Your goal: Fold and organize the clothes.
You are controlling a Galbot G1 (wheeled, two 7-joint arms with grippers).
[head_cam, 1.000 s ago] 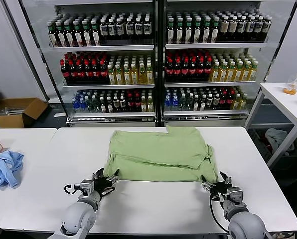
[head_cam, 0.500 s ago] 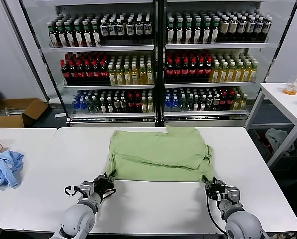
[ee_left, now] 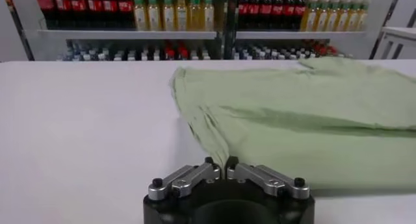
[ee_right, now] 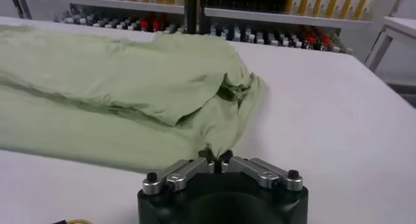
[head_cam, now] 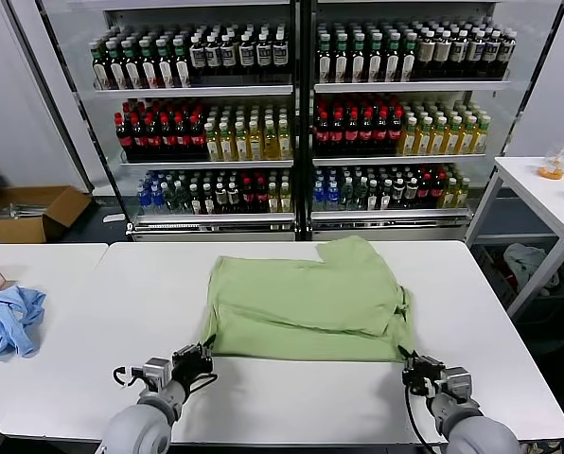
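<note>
The white table (head_cam: 291,397) is carrying the light green polo shirt (head_cam: 306,298), which is lying partly folded across its middle, long axis running left to right, with the far edge toward the drinks cooler (head_cam: 301,123) and the near hem facing the robot. A light blue garment (head_cam: 8,320) is sitting well apart on the neighbouring table at far left, and it is playing no part here.

The shirt is lying on the far side of both grippers, and they are pulling the cloth toward the robot. The left gripper (head_cam: 199,357) is sitting at the near left corner and the right gripper (head_cam: 413,363) at the near right corner, each arm equally close to its own end of the hem.

In the wrist views the left gripper's fingers (ee_left: 195,174) are pinching together on the corner fabric, and the right gripper's fingers (ee_right: 188,167) are doing likewise, narrow and clamping a small tuck of green cloth.
</note>
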